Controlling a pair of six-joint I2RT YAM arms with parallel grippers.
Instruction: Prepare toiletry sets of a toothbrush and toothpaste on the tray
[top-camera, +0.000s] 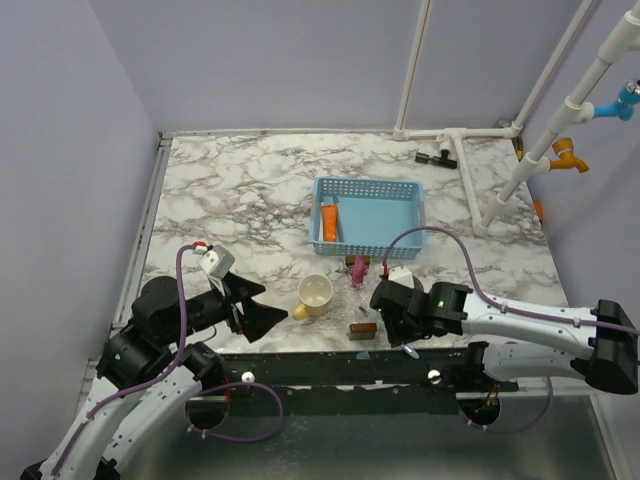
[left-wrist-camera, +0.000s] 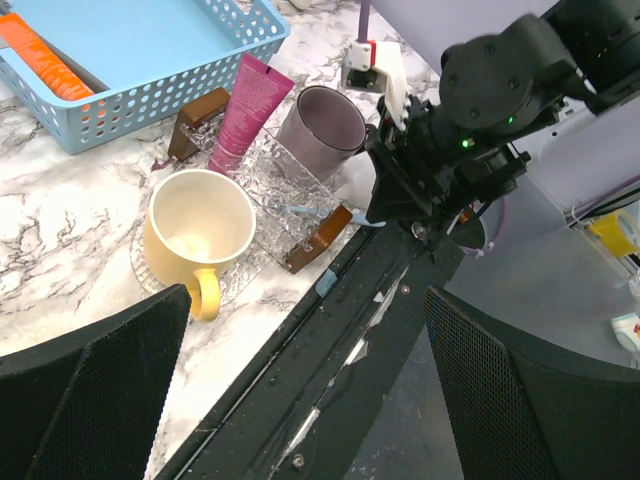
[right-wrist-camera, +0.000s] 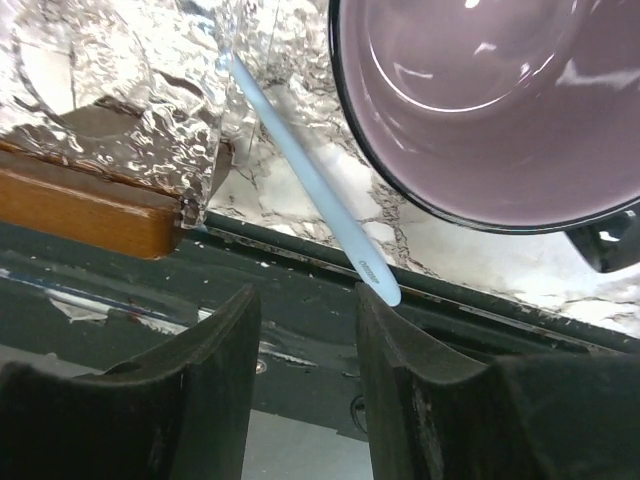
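Right fingers (right-wrist-camera: 200, 400) stood released; toothbrush (right-wrist-camera: 300, 170) tip lay just beyond them, purple cup (right-wrist-camera: 480, 100) farther ahead. Left fingers (left-wrist-camera: 90, 370) gaped, empty.

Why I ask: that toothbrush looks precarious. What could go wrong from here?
1. The toothbrush handle end pokes past the edge of the table, and the right gripper has its jaws open beside the tip, not around it. A nudge could tip it off.
2. The purple cup stands right next to the handle, so closing in could bump it.
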